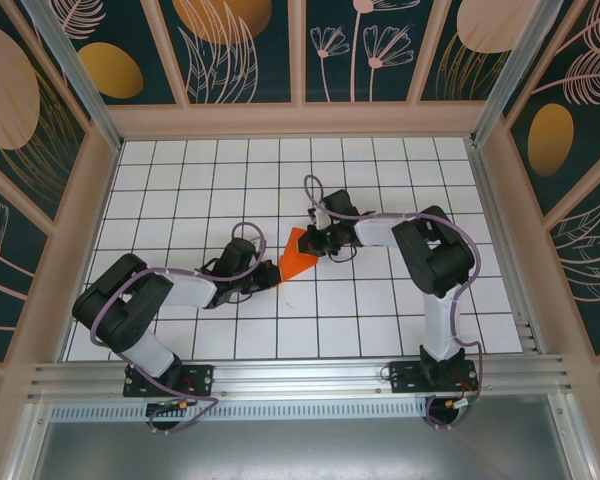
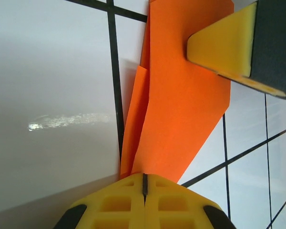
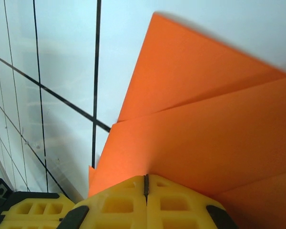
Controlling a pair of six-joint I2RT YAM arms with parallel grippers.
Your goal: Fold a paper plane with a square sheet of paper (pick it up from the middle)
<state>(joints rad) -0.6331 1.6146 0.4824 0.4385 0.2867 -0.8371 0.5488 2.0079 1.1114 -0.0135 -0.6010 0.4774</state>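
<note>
Folded orange paper (image 1: 298, 258): laid near the middle of the white gridded table (image 1: 180, 180), between the two grippers. A pointed wedge is formed, with the narrow tip turned to the near left and the wide end to the far right.
Paper layers: overlapping flaps are seen in the left wrist view (image 2: 181, 119), with a narrower strip along one edge. Several stacked layers with slanting fold edges are seen in the right wrist view (image 3: 205, 129).
Left gripper (image 1: 271, 276): placed at the paper's near-left tip. The jaws are closed and the yellow fingertips (image 2: 124, 195) are brought together, with the narrow end of the paper met by them.
Right gripper (image 1: 316, 240): placed at the paper's far-right edge. The jaws are closed and the yellow fingertips (image 3: 124, 195) are joined over the paper.
Hold: it cannot be told whether the paper is pinched between the fingers or only touched by their tips.
Arms: both are bent inward toward the table's middle.
Surroundings: the table is enclosed by dark walls (image 1: 240, 50) printed with leaves and flowers.
</note>
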